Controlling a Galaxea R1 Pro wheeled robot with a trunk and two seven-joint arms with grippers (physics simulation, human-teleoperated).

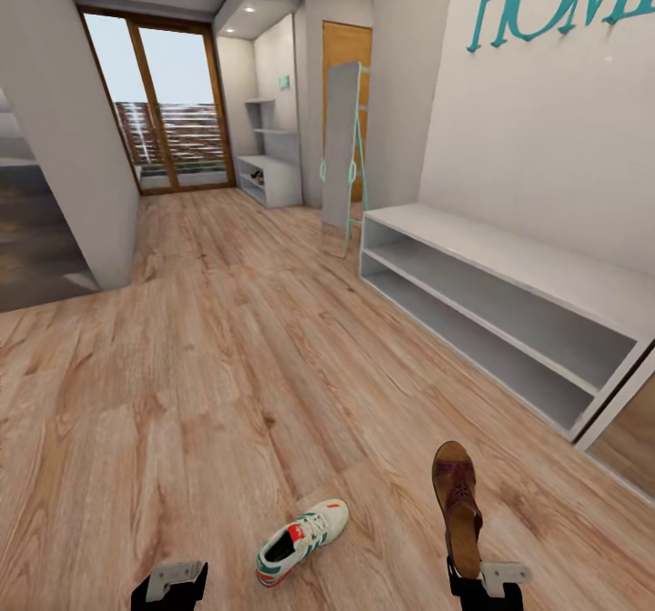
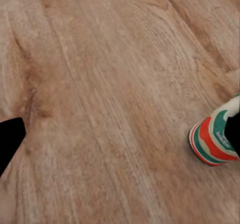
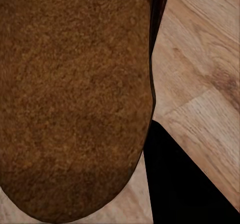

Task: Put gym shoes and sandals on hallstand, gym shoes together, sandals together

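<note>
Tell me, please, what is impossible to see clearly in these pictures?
- Right tool, head view: the sandal hides its fingers, and the bottom edge cuts it.
- Gym shoe, left wrist view: the picture's edge cuts it; just the heel shows.
- Far hallstand, head view: the dark things in its lower tier are too small to name.

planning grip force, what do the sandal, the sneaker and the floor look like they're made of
Sandal: looks like brown leather or suede, matte; the right wrist view shows a fine grainy nap.
Gym shoe: probably smooth white synthetic or leather with green stripes and red-orange accents; its heel is seen at.
Corridor floor: wood-look planks, likely laminate, low sheen, with visible grain and seams.
</note>
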